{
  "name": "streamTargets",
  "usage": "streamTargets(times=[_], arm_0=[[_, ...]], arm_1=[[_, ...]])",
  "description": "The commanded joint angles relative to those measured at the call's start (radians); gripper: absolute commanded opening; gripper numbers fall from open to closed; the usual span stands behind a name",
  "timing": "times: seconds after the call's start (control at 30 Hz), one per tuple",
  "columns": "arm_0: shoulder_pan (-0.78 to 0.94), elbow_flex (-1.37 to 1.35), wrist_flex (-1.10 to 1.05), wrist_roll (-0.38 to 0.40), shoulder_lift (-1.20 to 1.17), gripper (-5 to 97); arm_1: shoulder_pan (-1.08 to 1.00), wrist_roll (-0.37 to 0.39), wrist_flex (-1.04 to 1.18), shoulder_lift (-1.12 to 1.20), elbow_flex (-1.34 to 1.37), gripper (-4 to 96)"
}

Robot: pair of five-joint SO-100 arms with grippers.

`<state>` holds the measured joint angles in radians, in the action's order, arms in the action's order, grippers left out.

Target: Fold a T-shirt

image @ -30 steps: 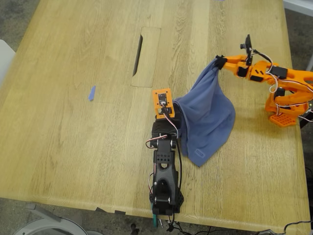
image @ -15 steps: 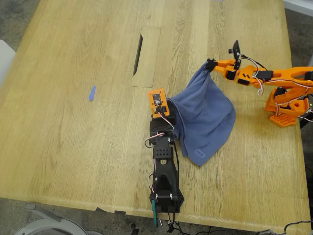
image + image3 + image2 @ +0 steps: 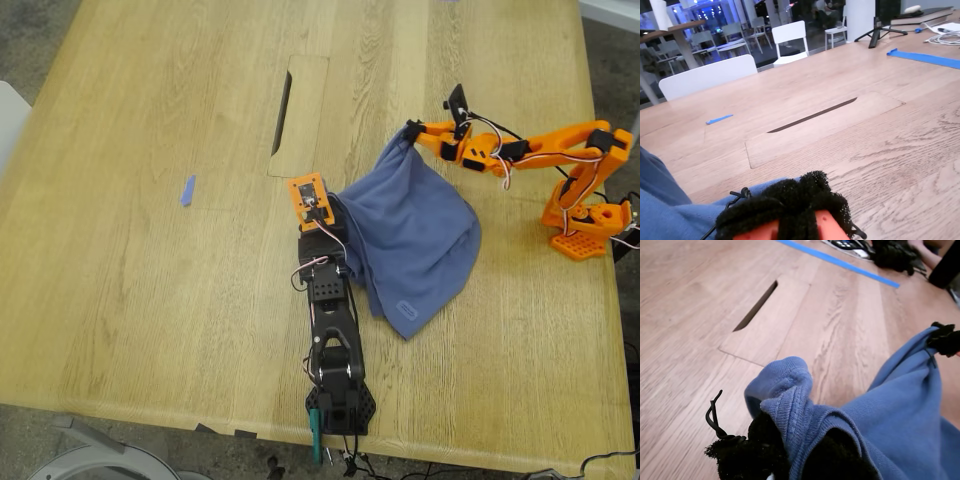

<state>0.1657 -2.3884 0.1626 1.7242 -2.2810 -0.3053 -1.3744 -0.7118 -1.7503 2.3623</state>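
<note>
Holding your T-shirt (image 3: 415, 235) off the table (image 3: 150, 300): my first gripper (image 3: 335, 205) and my second gripper (image 3: 410, 132) both clamped on cloth.

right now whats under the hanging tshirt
The T-shirt hangs from both hands, its lower edge resting on the wooden table. Only bare wood shows around it; whatever lies beneath the cloth is covered.

Matt cotton T-shirt (image 3: 415, 235), grained wooden table (image 3: 150, 290)

slate-blue T-shirt (image 3: 415, 240), pale wood table (image 3: 150, 150)
</note>
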Motion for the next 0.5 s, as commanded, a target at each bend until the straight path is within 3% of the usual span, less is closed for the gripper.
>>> streamTargets(times=[0.0,0.47], arm_0=[[0.046,0.057,-0.106,-0.015,0.041,0],[0.146,0.296,-0.296,-0.008,0.420,0]], arm_1=[[-0.034,-0.009,-0.018,0.049,-0.123,0.0],[-0.084,0.002,-0.005,0.462,-0.581,0.0]])
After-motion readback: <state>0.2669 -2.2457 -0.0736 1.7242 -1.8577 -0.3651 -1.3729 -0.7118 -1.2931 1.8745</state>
